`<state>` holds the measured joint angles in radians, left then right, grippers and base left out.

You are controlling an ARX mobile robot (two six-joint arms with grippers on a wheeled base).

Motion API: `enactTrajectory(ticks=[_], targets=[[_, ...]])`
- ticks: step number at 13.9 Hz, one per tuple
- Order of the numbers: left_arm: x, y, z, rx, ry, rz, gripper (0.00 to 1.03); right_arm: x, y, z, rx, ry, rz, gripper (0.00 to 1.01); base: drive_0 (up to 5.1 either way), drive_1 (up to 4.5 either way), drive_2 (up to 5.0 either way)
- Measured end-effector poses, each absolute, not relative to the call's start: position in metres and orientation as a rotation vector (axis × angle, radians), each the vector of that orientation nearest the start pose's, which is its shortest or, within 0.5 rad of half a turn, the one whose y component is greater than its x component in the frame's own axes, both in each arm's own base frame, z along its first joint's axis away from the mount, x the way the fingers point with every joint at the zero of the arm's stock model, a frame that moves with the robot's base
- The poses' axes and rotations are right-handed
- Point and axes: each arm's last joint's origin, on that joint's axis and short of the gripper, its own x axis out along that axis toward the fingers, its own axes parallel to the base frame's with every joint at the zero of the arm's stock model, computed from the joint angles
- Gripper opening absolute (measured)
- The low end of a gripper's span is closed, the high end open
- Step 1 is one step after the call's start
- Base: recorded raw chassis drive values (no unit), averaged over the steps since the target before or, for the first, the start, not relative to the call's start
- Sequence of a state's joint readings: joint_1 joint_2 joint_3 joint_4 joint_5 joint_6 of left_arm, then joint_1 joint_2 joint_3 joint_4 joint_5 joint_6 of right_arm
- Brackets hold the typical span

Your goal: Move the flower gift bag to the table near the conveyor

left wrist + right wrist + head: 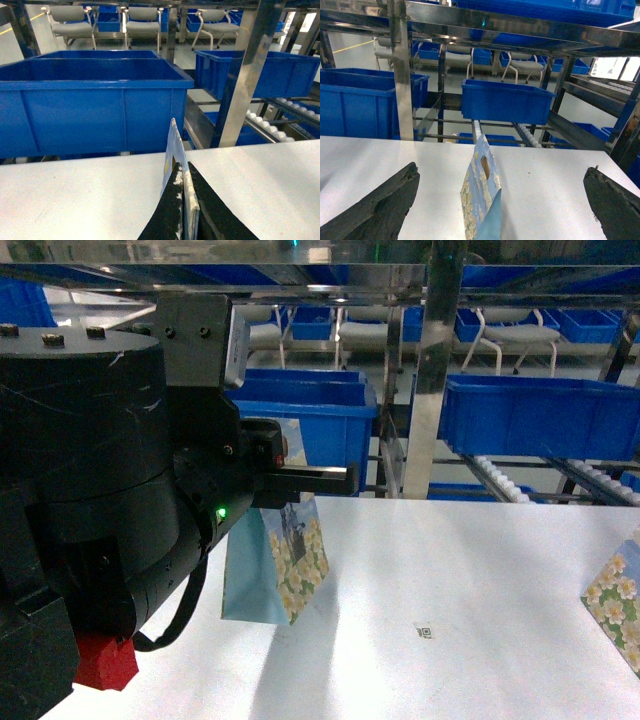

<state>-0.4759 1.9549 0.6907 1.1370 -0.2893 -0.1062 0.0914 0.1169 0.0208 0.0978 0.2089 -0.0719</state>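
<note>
A flower gift bag, light blue with white and yellow flowers, hangs from my left gripper over the left part of the white table. In the left wrist view the left gripper is shut on the bag's thin top edge. A second flower gift bag stands on the right part of the table. In the right wrist view that bag stands upright between the wide-apart fingers of my open right gripper, touching neither. The conveyor, with white rollers in steel rails, runs behind the table.
Big blue bins sit on the steel rack just beyond the table's far edge, with a shiny upright between them. The left arm's black body blocks the left of the head view. A small black marker lies on the tabletop.
</note>
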Motion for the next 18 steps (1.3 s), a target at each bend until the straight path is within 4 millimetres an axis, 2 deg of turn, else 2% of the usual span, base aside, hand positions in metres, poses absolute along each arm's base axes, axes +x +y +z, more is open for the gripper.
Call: enactTrajectory(ticks=[2, 4, 8, 17, 18], targets=[[0.321, -0.133, 0.107, -0.075, 0.088, -0.073, 0.02, 0.104, 0.003, 0.171, -0.072, 0.003, -0.118, 0.98, 0.0, 0.00, 0.0], [0.313, -0.129, 0.088, -0.051, 0.135, -0.039, 0.02, 0.104, 0.003, 0.171, -0.072, 0.002, -0.118, 0.98, 0.0, 0.00, 0.0], [0.303, -0.134, 0.081, -0.048, 0.159, -0.040, 0.02, 0.104, 0.003, 0.171, -0.072, 0.003, -0.118, 0.98, 0.0, 0.00, 0.0], [0.294, -0.135, 0.078, -0.047, 0.168, -0.036, 0.02, 0.104, 0.003, 0.171, -0.072, 0.003, -0.118, 0.98, 0.0, 0.00, 0.0], [0.287, -0.138, 0.076, -0.041, 0.177, -0.047, 0.02, 0.104, 0.003, 0.171, -0.072, 0.003, -0.118, 0.98, 0.0, 0.00, 0.0]])
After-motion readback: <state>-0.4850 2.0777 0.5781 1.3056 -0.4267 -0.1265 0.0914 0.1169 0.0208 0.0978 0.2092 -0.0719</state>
